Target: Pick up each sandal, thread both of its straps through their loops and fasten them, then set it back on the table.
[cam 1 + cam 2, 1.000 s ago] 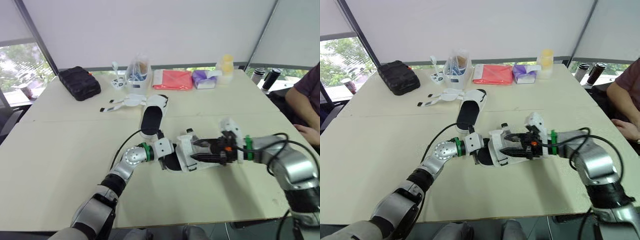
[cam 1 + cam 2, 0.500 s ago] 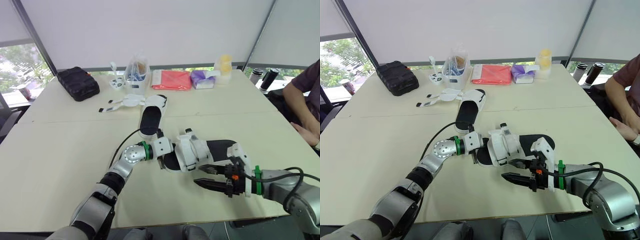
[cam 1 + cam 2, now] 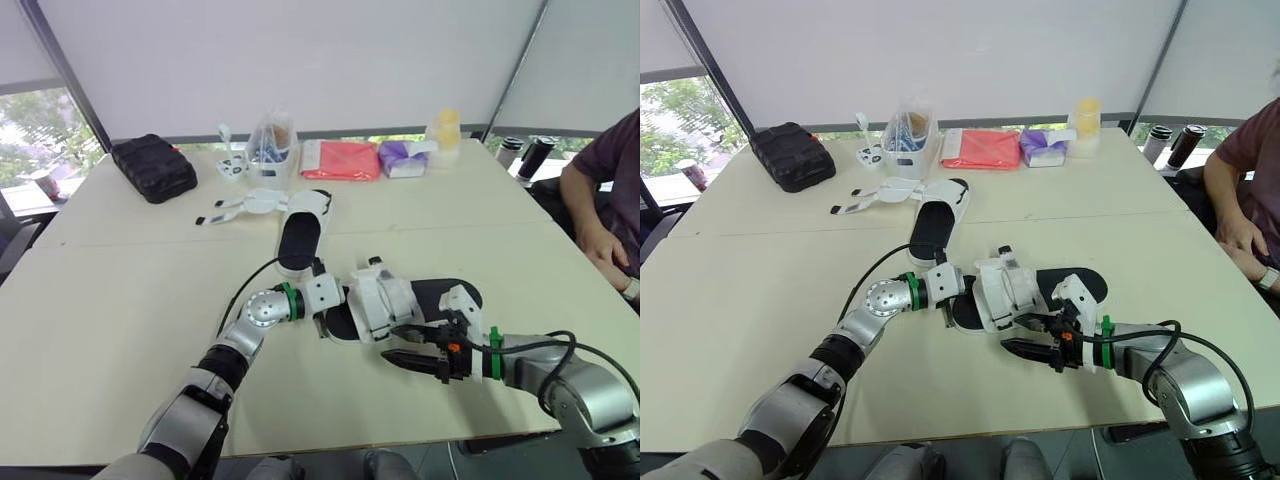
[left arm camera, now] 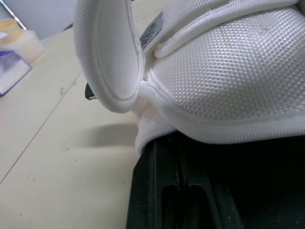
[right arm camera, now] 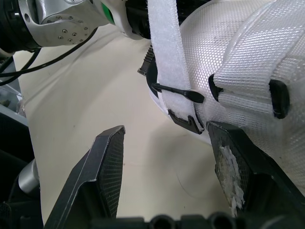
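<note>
Pale tabletop (image 3: 120, 300) under drawn white blinds (image 3: 300, 60). Along the far edge: black bag (image 3: 155, 165), clear tub (image 3: 275, 150), red packet (image 3: 340, 158), purple pack (image 3: 400, 157). At the right edge, part of a seated person (image 3: 600, 200).

Lying further back, near the tub: far sandal (image 3: 302, 235), black footbed up, white straps splayed loose to its left.

At front centre, flat on the tabletop: near sandal (image 3: 385, 305), white mesh upper toward the left arm, black footbed toward the right. Clamped on its left end, wrist lying low along the tabletop: left gripper (image 3: 322, 300).

Just beside the near sandal's front side: right gripper (image 3: 390, 342), fingers part open and holding nothing, pointing toward the mesh upper. Seen close from the right wrist: one white strap (image 5: 164, 47) hanging free down the side of the upper, next to a black loop (image 5: 183, 119) at the sole's edge; whether threaded, cannot tell. Beside it, a second strap folded back on itself, through a loop with black ends.
</note>
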You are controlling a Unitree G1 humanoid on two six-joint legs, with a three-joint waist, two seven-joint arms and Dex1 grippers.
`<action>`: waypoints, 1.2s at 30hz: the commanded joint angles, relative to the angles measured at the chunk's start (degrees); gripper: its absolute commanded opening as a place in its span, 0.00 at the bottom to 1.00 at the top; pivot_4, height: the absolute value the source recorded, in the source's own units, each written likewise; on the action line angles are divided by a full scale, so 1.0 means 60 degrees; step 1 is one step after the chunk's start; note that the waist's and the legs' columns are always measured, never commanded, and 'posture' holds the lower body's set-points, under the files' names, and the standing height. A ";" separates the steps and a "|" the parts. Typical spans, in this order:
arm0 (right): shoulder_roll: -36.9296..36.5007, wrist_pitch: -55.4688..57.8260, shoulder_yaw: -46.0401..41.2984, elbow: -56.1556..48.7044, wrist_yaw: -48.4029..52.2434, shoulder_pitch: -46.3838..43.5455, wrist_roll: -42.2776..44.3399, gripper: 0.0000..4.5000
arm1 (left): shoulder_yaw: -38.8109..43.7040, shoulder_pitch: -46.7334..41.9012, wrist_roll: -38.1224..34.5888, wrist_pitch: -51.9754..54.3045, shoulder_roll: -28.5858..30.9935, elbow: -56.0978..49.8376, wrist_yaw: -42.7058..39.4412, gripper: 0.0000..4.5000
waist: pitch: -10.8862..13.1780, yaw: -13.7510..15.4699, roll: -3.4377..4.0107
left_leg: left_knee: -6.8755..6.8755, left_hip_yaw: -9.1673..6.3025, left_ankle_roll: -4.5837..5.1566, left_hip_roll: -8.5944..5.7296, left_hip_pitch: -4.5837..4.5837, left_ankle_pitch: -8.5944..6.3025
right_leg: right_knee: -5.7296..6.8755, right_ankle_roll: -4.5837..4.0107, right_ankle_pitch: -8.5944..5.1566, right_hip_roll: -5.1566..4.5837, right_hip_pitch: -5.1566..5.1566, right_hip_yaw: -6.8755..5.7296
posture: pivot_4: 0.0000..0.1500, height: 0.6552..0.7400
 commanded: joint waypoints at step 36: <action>-0.1190 0.3036 -0.1055 -0.3174 -0.0064 -0.0327 0.5307 0.01 | -0.0313 0.0167 0.0411 0.0454 -0.0126 0.0887 0.0056 0.00 | 0.0000 0.0228 0.0001 | -0.0013 -0.0016 0.0024 -0.0008 -0.0011 -0.0019 | -0.0088 -0.0004 0.0003 -0.0017 0.0036 -0.0028 | 1.00 1.00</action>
